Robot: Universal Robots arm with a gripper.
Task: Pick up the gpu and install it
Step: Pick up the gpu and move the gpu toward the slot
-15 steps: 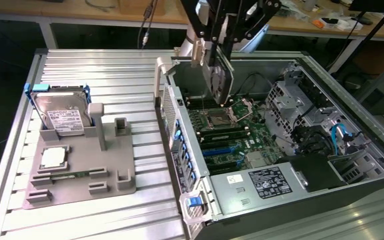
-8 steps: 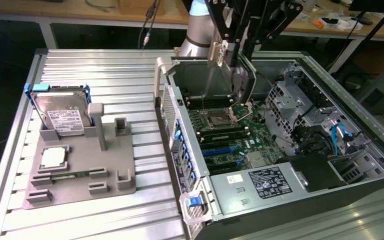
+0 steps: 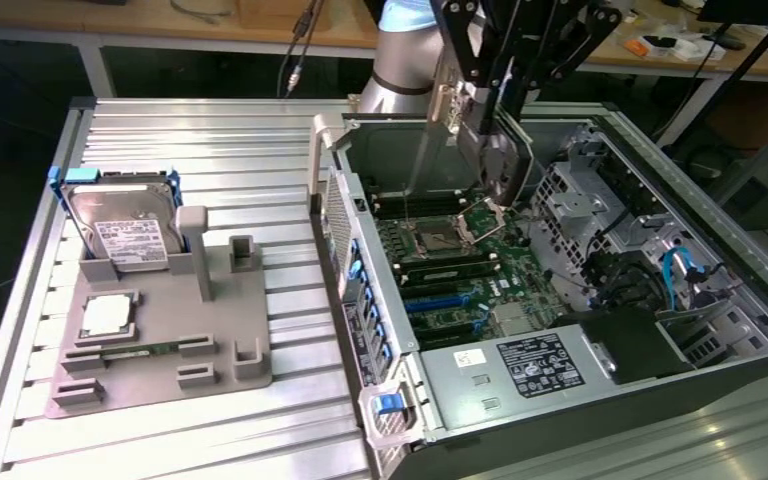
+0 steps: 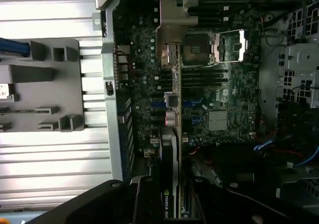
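The gpu [image 3: 496, 165] is a thin dark card with a silver end bracket [image 3: 435, 140]. It hangs on edge over the open computer case [image 3: 335, 190], above the motherboard [image 3: 464, 270] near the processor socket. My gripper [image 3: 491, 95] is shut on the card's upper edge. The wrist view looks down along the gpu [image 4: 172, 114], with its bracket [image 4: 174, 22] at the far end. There my gripper [image 4: 172, 201] clamps the green-labelled edge, and the card stays clear of the board's slots [image 4: 199, 107].
On the exterior view's left, a grey holder [image 3: 157, 350] stands on the slatted metal table [image 3: 184, 140]. It carries a silver hard drive in a blue frame [image 3: 124, 225], a processor chip [image 3: 107, 315] and a green memory stick [image 3: 137, 348]. Inside the case are a power supply [image 3: 531, 365] and drive cage [image 3: 598, 190].
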